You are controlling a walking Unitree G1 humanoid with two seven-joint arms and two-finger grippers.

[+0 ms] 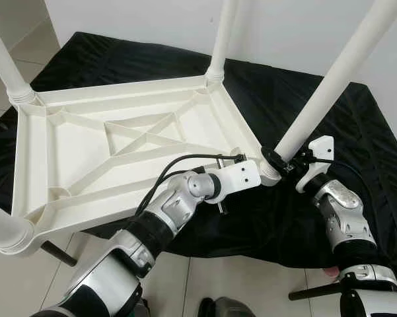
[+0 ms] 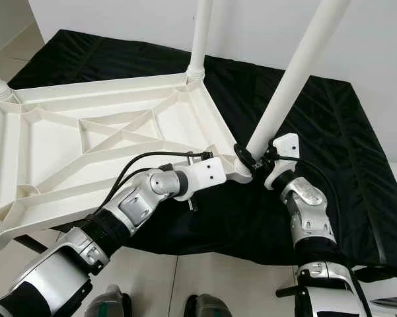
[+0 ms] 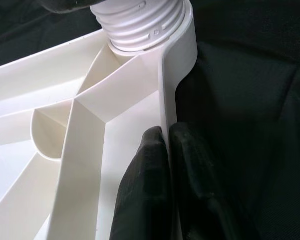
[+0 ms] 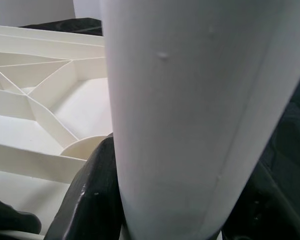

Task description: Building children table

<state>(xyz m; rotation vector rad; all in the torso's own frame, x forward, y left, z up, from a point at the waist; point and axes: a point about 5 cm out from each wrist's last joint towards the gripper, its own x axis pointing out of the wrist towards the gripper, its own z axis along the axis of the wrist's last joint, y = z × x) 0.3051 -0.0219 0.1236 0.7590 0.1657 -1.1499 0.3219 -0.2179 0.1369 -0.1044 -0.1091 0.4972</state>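
Observation:
The white plastic table top lies upside down on a black cloth, its ribbed underside facing up. My left gripper is shut on the thin side rim, just short of the corner's ribbed threaded collar. A long white leg rises tilted from that near right corner. My right gripper is shut on this leg close to its base, one black finger on each side of it. Three other legs stand in their corners: back right, back left and front left.
The black cloth covers a raised work table under the table top and reaches a white wall behind. Pale floor tiles lie in front. A dark rod sticks out under the table's near left corner, and another lies by my right arm.

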